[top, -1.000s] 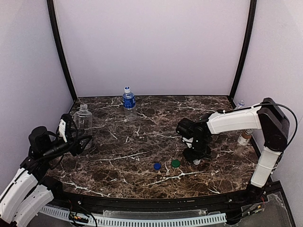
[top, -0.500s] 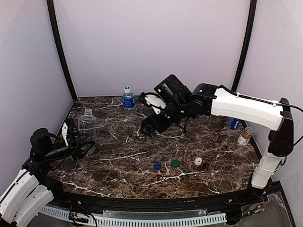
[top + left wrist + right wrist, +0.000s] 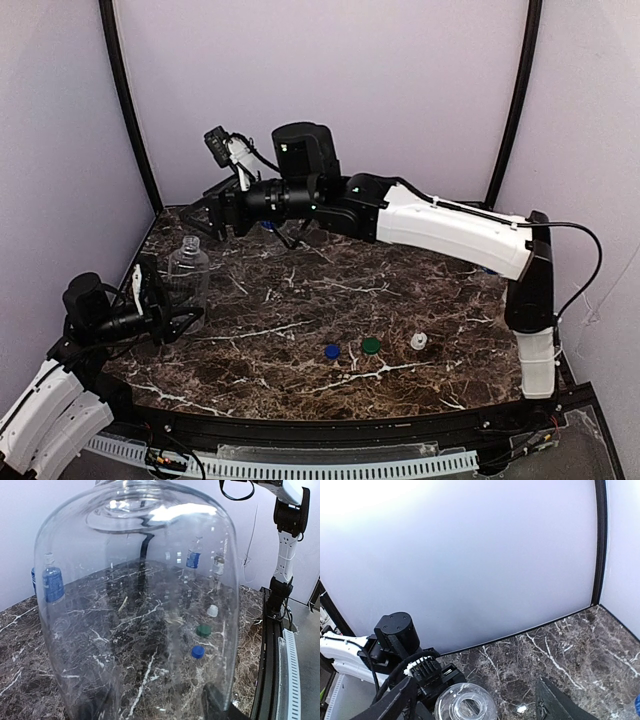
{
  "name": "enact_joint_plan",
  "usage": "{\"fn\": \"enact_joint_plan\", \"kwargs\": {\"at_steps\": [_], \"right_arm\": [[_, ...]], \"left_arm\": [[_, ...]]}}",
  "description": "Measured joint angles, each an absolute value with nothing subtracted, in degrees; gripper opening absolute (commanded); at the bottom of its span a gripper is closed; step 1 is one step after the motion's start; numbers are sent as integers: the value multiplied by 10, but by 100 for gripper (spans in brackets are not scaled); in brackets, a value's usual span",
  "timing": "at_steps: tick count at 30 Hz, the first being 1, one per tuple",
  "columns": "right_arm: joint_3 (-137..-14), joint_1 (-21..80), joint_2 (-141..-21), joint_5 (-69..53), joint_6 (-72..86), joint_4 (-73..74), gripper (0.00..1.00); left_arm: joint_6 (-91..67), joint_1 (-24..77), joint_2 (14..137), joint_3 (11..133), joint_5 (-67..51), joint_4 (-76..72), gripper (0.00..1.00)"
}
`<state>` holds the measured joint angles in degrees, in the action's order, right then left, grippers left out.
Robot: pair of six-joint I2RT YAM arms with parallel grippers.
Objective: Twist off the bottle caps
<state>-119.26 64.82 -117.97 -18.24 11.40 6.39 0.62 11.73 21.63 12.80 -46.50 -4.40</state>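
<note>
A plain clear bottle (image 3: 187,270) is held upright over the left of the marble table, and my left gripper (image 3: 176,312) is shut on its lower body. It fills the left wrist view as the clear bottle (image 3: 135,605), with a dark fingertip (image 3: 216,705) at its base. From above, the bottle's mouth (image 3: 465,707) is open with no cap on it. My right gripper (image 3: 202,220) hovers open over the back left, its fingers (image 3: 555,705) apart well above that mouth. Through the glass I see a blue-label bottle (image 3: 51,582), a second blue-label bottle (image 3: 192,557) and a brown bottle (image 3: 217,565).
Three loose caps lie on the table front: blue (image 3: 331,351), green (image 3: 371,345) and white (image 3: 419,341). The right arm (image 3: 440,225) stretches across the back of the table. Pale walls and black corner posts (image 3: 125,110) close in the sides.
The right arm left the white cap on the front right of the table and swung up and across to the back left, over the clear bottle. Its jaws are wider now. The left gripper kept its hold.
</note>
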Motion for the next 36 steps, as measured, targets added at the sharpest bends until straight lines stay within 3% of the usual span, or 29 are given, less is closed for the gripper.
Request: {"fn": "enact_joint_plan", "kwargs": {"at_steps": [11,22,25,26,28,29,30,31,36], "right_arm": [[-1240,653,-1255,-217,173,104,57],[-1241,653,-1268,-244,206,107,2],[-1241,653,-1269,-247,202,107,0],[-1242,653,-1269,-247,202,108,0],[-1242,653,-1269,-248,200,108,0],[-1242,653,-1269,-248,199,108,0],[-1242,653,-1269,-249,196,108,0],[-1242,652,-1269,-252,194,108,0],[-1189,642,-1239,-238,185,126,0]], "left_arm": [[8,117,216,126,-467,-47,39],[6,117,216,122,-466,-45,39],[6,117,215,121,-465,-44,39],[7,117,215,121,-465,-44,41],[7,117,213,121,-464,-44,62],[7,117,213,121,-464,-44,85],[7,117,213,121,-463,-43,92],[5,117,213,121,-460,-43,97],[3,117,209,121,-447,-48,99]]}}
